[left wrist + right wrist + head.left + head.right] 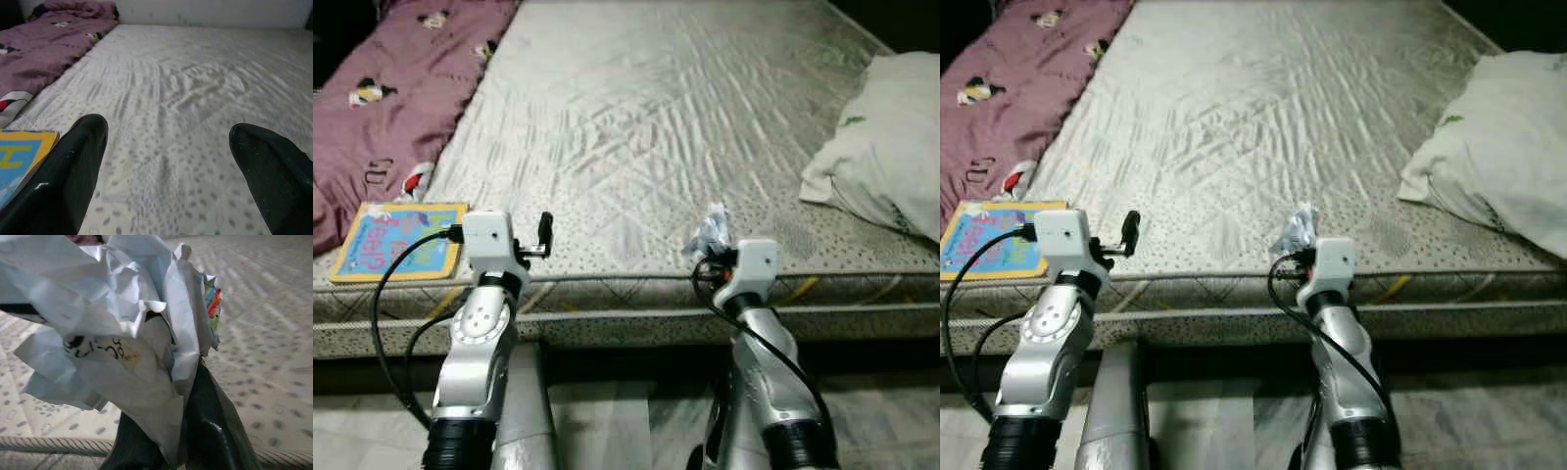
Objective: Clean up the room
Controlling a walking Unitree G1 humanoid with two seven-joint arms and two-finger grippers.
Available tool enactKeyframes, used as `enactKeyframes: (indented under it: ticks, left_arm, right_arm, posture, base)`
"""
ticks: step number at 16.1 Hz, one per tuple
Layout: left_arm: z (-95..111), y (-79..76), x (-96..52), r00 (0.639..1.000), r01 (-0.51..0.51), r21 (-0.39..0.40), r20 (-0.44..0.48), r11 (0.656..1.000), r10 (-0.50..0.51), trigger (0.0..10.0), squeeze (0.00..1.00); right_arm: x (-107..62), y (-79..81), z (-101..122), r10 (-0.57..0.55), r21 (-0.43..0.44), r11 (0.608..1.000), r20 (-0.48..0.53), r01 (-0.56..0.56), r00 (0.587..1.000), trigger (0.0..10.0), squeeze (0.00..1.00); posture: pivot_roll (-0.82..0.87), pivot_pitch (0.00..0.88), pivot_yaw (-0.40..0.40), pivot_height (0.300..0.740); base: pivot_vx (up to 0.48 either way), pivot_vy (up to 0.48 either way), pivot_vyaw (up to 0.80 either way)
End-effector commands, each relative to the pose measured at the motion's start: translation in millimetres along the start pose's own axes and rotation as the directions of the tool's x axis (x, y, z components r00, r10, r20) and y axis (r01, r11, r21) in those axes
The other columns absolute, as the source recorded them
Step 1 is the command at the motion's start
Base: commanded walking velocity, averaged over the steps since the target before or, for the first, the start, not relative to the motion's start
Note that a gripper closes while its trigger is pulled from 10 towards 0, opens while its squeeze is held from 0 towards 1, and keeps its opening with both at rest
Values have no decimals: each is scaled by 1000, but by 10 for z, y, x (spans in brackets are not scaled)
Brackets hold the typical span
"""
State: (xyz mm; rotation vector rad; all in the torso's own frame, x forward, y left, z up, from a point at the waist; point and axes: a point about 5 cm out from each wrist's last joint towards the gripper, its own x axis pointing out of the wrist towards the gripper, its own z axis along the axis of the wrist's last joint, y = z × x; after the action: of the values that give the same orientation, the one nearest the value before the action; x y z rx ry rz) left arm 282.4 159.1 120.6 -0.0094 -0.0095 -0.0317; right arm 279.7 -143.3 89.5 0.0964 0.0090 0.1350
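Right gripper (713,238) clamps crumpled white paper wad (122,342) at mattress edge (636,284); left gripper (166,161), wide apart, nearer yellow-bordered children's book (396,242).

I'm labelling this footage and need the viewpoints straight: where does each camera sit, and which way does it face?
Left eye view: on the head, looking forward and down at the mattress; both silver arms show, with a book at the left.
Right eye view: its stereo twin, same scene.
Left wrist view: along the open left gripper, across the mattress; shares the book's corner with the head views.
Right wrist view: along the right gripper, shut on crumpled paper, which the eye views share.
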Motion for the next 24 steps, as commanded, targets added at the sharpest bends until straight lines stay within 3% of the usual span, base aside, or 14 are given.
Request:
enactKeyframes:
  ticks: [1,3,4,7,8,11,14,18,20,24]
  left_arm:
    - [-86,78,-109,1000,1,47,-29,999,0,10000,0]
    - [-133,159,-243,999,1,58,-45,998,2,10000,0]
    - [-132,193,-259,999,3,73,-43,997,0,10000,0]
    - [-70,86,-170,999,37,66,-10,997,-36,10000,0]
    - [-95,40,-179,997,77,93,-18,993,-76,10000,0]
    - [-146,4,-202,991,131,82,-41,988,-128,10000,0]
    - [-146,-52,-107,990,141,70,-38,987,-139,10000,0]
    - [-19,-115,-40,988,151,56,5,987,-152,10000,0]
    - [-42,-115,-49,987,158,30,-2,987,-158,10000,0]
    - [-23,-71,-35,996,90,46,22,995,-91,10000,0]
  right_arm:
    - [-100,13,46,15,-2,1000,16,-15,1000,0,0]
    - [-241,-70,102,-54,-12,998,24,54,998,2980,0]
    - [-270,-90,130,-67,-33,997,14,68,998,10000,0]
    - [-248,-190,268,-74,-86,993,32,77,997,10000,0]
    - [-214,-206,309,-89,-36,995,53,91,995,10000,0]
    - [-177,-132,379,-83,-2,997,68,83,994,10000,0]
    - [-92,-100,455,-83,48,996,65,80,994,10000,0]
    - [-11,-96,478,-74,-10,997,26,75,997,10000,0]
    - [-17,-20,437,-59,3,998,7,59,998,10000,0]
    - [-6,169,469,-46,-3,999,88,47,995,10000,0]
  posture:
    - [0,0,32,483]
    - [-14,0,29,483]
    - [-23,0,17,483]
    - [-25,0,12,483]
    - [-29,0,44,491]
    - [-53,0,76,513]
    - [-71,0,97,534]
    - [-62,0,117,575]
    - [-55,0,93,580]
    - [-39,0,50,580]
  base:
    - [0,0,0]
    - [0,0,0]
    - [0,0,0]
    - [0,0,0]
    - [0,0,0]
    - [0,0,0]
    - [0,0,-294]
    - [0,0,-441]
    - [0,0,-509]
    - [0,0,-481]
